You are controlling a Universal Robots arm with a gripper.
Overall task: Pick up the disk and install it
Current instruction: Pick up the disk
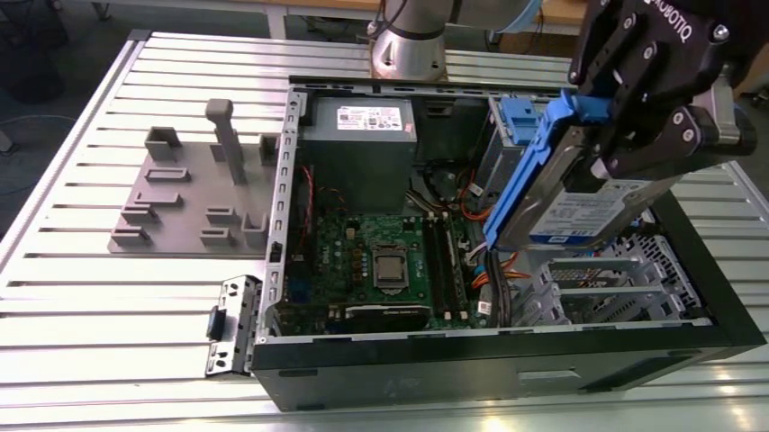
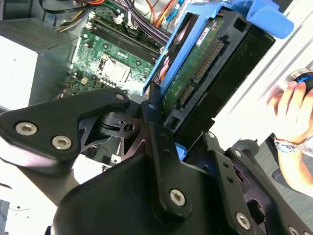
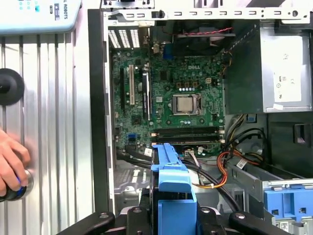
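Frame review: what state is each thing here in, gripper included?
gripper, shut on the disk
disk, held tilted over the case
computer case, lying on its side, side panel off
processor, bare, no cooler on it
hand, resting on a round knob

Lab, slotted metal table [image 1: 72, 297], open computer [image 1: 481, 371]

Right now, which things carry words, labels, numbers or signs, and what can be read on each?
On the hand: white maker's name, left unquoted.
On the disk: white-and-blue label, print too small to read.
On the grey metal box: white sticker, too small to read.
On the motherboard: white maker's mark, left unquoted.
On the control pendant: lettering partly cut off.
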